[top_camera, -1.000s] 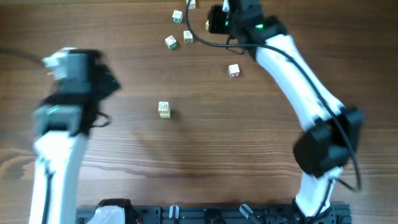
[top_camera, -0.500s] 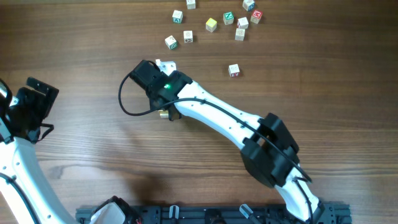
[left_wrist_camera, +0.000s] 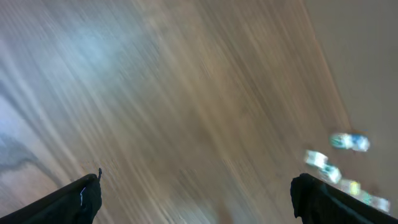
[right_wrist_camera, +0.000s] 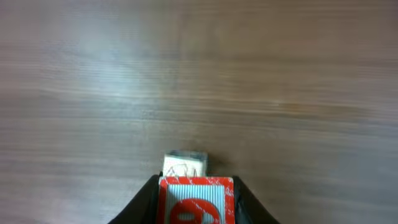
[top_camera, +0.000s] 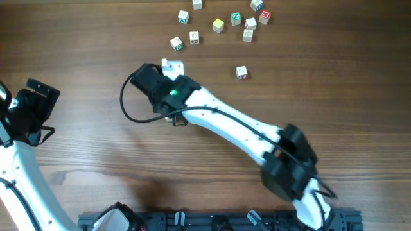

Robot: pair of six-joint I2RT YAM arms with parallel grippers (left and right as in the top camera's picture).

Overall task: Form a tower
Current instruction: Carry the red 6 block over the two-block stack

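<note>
Right gripper [right_wrist_camera: 196,188]: fingers narrowly parted, clamped on red cube [right_wrist_camera: 196,202] | tower [right_wrist_camera: 185,164]: pale top peeks out just beyond red cube, left of centre on table [top_camera: 77,38]; contact unclear | left gripper [left_wrist_camera: 196,183]: jaws wide, empty, over table's left edge, view blurred | loose cubes [top_camera: 218,24]: far edge, well apart from tower

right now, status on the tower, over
left tool open, off to the side. right tool shut on red-bordered cube, over pale cube; contact unclear. loose cubes far off, nothing blocking.
</note>
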